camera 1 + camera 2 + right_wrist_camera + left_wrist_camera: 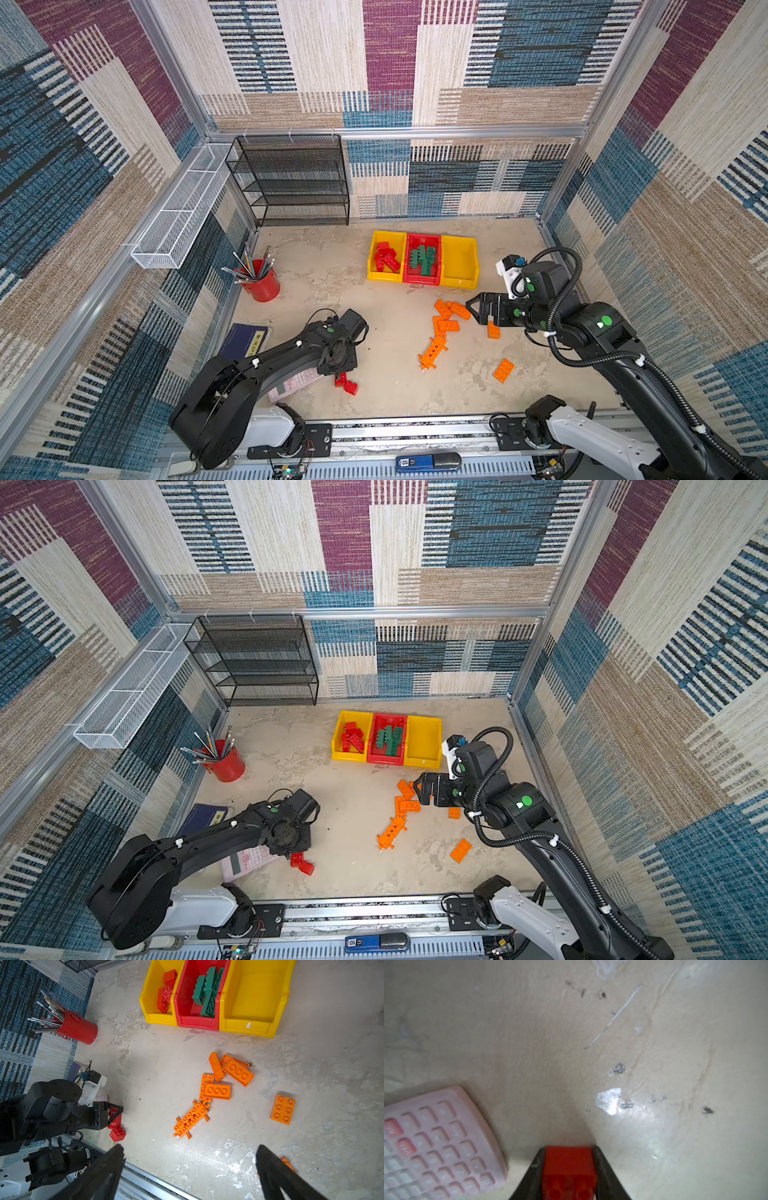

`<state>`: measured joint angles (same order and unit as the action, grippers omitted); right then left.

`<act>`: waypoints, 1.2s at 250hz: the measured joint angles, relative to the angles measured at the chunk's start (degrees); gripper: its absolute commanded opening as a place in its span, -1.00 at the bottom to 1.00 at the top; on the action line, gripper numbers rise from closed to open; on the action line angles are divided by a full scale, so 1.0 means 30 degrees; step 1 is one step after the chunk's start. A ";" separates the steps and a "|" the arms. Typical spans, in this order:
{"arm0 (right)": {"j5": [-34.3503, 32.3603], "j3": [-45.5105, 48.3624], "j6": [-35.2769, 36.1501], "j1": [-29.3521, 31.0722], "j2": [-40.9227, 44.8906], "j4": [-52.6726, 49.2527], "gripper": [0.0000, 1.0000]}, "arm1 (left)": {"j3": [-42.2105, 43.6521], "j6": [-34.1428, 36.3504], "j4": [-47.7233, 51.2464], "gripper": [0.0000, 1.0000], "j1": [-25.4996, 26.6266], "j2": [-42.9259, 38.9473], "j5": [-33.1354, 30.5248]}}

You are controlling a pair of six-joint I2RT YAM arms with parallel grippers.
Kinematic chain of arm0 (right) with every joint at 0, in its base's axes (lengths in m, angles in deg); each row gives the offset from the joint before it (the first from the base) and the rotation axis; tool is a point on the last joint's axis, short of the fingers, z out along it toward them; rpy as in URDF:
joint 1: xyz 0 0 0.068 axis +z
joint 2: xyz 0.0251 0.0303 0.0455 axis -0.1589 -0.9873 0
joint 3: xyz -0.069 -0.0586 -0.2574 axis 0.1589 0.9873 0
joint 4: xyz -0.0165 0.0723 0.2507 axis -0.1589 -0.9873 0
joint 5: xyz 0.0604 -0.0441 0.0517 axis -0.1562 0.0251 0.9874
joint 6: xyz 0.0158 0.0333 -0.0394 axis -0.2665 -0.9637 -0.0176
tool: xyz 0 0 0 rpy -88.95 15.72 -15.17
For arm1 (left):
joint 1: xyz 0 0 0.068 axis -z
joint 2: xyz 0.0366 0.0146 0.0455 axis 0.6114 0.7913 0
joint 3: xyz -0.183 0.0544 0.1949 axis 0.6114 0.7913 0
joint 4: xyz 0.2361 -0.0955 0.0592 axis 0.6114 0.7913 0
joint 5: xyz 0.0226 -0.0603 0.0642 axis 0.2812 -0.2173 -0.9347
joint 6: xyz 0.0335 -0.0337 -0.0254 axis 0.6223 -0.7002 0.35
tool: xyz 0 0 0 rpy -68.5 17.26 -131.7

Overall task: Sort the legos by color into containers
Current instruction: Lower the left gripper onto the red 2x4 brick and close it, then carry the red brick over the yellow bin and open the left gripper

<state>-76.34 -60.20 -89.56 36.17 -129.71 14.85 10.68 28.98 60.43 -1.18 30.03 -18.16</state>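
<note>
**Lego sort, midway:** Three open-top plastic bins stand in a row, walls touching, near the back of a mottled, scuffed beige tabletop. The left yellow bin holds a heap of glossy red studded bricks. The red bin in the middle holds dark green bricks, several tipped on edge. The right yellow bin shows its smooth bare floor, and the right wrist view picks out a small white mark on its front wall.

In front of the bins, flat orange bricks lie on the table in a loose, overlapping cluster. Just beside them is a long orange holed beam with small pegs jutting from its sides. A single orange brick lies apart, nearer the front rail.

The left gripper is low over the table near the rounded corner of a pink calculator. Its black fingers pinch a red brick from both sides; whether the brick is off the surface cannot be told. A second red brick lies on the table just beside it. The right gripper hangs above the orange cluster, fingers spread wide with nothing between them.

At the left edge stands a round red pencil cup bristling with pencils. A black wire mesh shelf sits against the woven patchwork back wall.
</note>
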 measured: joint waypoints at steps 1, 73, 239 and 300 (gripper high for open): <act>0.0000 0.0000 0.0000 0.0000 0.0007 0.0000 1.00 | -0.0015 0.0000 0.0007 -0.36 0.0000 0.0015 -0.0015; -0.0350 -0.0168 0.0233 0.0000 0.0452 -0.0699 0.99 | -0.2222 0.0153 0.1311 -0.41 -0.0015 0.2018 -0.1545; -0.2718 -0.0947 0.0240 0.0000 -0.2011 0.0066 1.00 | -2.8917 0.6462 0.5880 -0.40 -0.2419 1.6881 -0.3082; -0.4211 -0.2178 -0.0138 -0.0146 -0.4663 0.1319 1.00 | -4.0020 0.8204 0.7643 -0.26 -0.3672 2.3474 -0.1537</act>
<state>-88.97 -66.74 -89.98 35.73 -143.70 18.80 -109.39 53.59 83.36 -12.19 100.45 -22.78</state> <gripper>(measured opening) 0.998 0.354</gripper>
